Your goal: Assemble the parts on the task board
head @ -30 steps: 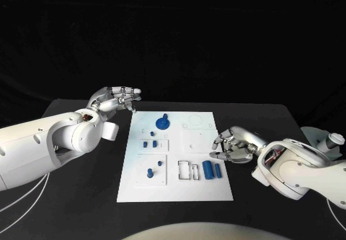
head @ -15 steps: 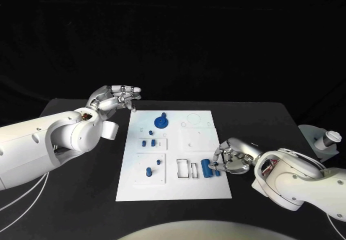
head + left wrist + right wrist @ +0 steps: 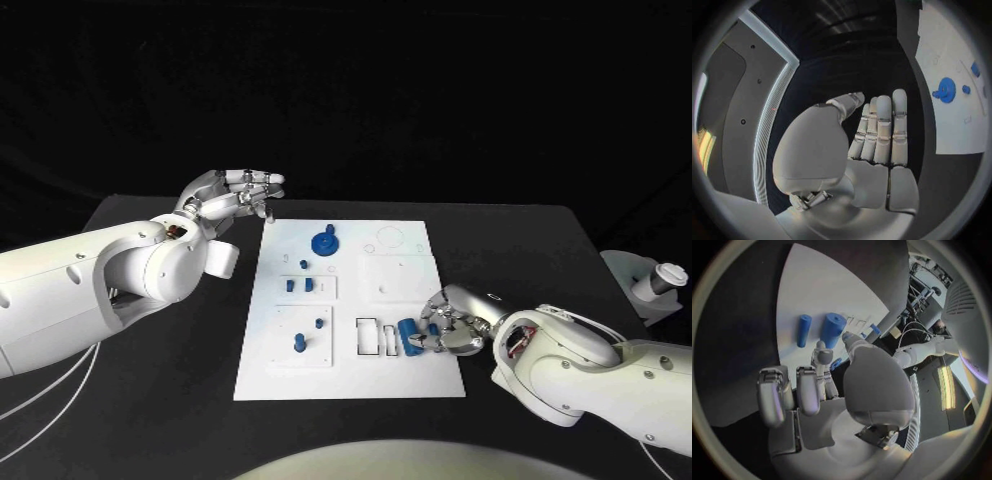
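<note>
While poised over the board's (image 3: 346, 385) near right edge, hovered right hand (image 3: 444, 325) with fingers apart, empty, beside two blue cylinders (image 3: 414, 335); best pinched squarely at mid-length, kept upright; left hand (image 3: 228, 197) empty, spread, beyond far-left corner.

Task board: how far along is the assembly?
Early. Small blue pieces and the blue gear sit on the task board. The right hand is down over two loose blue cylinders; whether it holds one is unclear. Beside them, outlined slots look unfilled. The left hand hovers off the board.
</note>
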Motion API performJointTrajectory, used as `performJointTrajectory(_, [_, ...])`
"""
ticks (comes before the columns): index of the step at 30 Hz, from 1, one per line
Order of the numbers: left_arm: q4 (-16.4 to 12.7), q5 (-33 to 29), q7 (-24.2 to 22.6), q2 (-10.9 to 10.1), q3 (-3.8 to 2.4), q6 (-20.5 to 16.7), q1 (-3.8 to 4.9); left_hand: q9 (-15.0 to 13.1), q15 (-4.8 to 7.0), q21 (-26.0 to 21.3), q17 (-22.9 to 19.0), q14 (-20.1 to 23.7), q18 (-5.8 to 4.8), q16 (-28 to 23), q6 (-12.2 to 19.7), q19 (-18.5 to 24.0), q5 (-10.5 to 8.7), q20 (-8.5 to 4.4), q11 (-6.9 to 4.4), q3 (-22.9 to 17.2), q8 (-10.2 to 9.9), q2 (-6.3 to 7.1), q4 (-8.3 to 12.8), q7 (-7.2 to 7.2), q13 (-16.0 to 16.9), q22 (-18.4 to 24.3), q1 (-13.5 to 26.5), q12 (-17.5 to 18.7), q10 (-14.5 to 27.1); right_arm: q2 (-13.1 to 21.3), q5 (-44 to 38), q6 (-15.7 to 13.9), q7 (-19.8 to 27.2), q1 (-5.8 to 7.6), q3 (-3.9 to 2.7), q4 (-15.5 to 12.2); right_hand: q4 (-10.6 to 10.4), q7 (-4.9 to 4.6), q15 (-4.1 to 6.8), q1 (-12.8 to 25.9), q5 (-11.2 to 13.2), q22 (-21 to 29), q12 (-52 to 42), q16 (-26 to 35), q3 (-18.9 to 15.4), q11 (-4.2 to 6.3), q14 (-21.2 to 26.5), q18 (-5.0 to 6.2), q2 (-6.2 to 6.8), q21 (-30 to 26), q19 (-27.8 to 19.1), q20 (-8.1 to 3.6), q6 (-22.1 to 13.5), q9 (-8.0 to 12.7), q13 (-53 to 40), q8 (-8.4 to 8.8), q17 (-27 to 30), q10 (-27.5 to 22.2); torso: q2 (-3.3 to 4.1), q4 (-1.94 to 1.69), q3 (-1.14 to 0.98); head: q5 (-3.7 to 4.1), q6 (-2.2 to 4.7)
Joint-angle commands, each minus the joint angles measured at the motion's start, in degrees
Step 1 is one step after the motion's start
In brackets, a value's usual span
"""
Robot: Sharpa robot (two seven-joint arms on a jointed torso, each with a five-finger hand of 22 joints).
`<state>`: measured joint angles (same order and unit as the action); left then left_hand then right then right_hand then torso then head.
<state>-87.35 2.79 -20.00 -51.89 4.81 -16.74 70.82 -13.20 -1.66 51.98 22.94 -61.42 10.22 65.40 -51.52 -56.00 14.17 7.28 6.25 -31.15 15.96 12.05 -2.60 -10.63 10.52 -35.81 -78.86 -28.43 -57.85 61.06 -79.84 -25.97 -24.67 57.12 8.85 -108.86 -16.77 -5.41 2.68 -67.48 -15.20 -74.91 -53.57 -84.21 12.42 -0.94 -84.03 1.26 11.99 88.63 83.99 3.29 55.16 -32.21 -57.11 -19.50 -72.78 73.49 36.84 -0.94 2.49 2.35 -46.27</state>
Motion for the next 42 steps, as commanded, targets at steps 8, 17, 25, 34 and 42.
performJointTrajectory(8, [-0.3,-0.2,-0.3,-0.1,-0.04,0.8,0.03,-0.1,-0.29,-0.2,-0.1,0.2,0.34,-0.2,0.1,-0.2,-0.08,0.11,-0.09,0.1,0.2,-0.64,0.0,0.2,0.1,0.1,0.1,-0.4,0.4,-1.9,-4.3,2.6,-3.1,-0.63,0.0,1.4,0.0,-0.03,0.32,1.4,0.4,-14.7,-0.4,-0.1,-1.5,-0.02,-3.0,-0.97,-0.51,0.1,5.6,-0.19,-0.5,-0.3,-0.4,-0.44,0.3,0.0,-0.04,0.09,0.08,-0.27,-0.15])
performJointTrajectory(17, [-0.4,-0.2,-0.1,-0.2,-0.04,1.1,0.03,-0.1,-0.3,-0.3,-0.1,0.2,0.33,-0.2,0.1,-0.2,-0.08,0.12,-0.08,0.1,0.2,-0.65,0.0,0.2,0.1,0.1,0.2,-0.4,0.4,-3.7,-4.5,2.0,-3.9,-1.45,0.0,2.2,0.0,0.12,0.39,1.7,0.8,-14.7,-1.1,-0.1,-2.3,0.09,-3.0,-0.97,-0.95,0.1,5.6,-0.22,-0.2,-0.6,-1.3,-0.78,0.5,0.4,-0.04,0.01,0.07,-0.27,-0.21])
performJointTrajectory(25, [-0.5,-0.2,0.1,-0.3,-0.04,1.2,0.03,-0.1,-0.3,-0.3,-0.1,0.2,0.33,-0.2,0.1,-0.2,-0.08,0.12,-0.08,0.1,0.2,-0.65,0.0,0.2,0.1,0.1,0.2,-0.4,0.4,-4.5,-3.9,2.4,-4.5,-1.74,-0.01,2.5,0.1,0.3,0.5,1.3,0.6,-14.7,-1.7,-0.1,-2.7,0.25,-3.0,-1.0,-1.31,0.2,5.6,-0.3,0.2,-0.9,-1.9,-1.11,0.5,0.7,-0.08,0.12,0.13,-0.25,-0.29])
performJointTrajectory(34, [-0.5,-0.2,0.2,-0.3,-0.04,1.3,0.03,-0.1,-0.3,-0.3,-0.1,0.2,0.33,-0.2,0.1,-0.2,-0.08,0.12,-0.08,0.1,0.2,-0.65,0.0,0.2,0.1,0.1,0.2,-0.4,0.4,-4.7,-3.9,3.9,-5.4,-1.78,-0.01,2.6,0.4,0.46,0.75,-2.7,-3.1,-14.8,-1.8,-0.1,-3.0,0.47,-3.0,-1.02,-1.21,0.3,5.6,-0.55,0.2,-1.3,-2.8,-1.42,0.6,0.8,-0.12,0.1,0.11,-0.07,-0.28])
performJointTrajectory(42, [-0.6,-0.2,0.3,-0.4,-0.04,1.5,0.04,-0.1,-0.31,-0.3,-0.1,0.2,0.33,-0.2,0.1,-0.2,-0.07,0.13,-0.09,0.2,0.2,-0.65,-0.1,0.21,0.1,0.1,0.2,-0.5,0.5,-4.4,-1.6,0.6,-5.9,-1.78,-0.01,2.4,2.0,1.2,1.37,-10.1,-2.8,-15.0,-4.4,-0.5,2.2,1.22,-3.2,-1.17,-3.19,1.0,5.9,-1.06,1.4,-1.3,-5.7,-1.72,-0.3,2.5,-0.08,0.14,0.08,-0.15,-0.26])
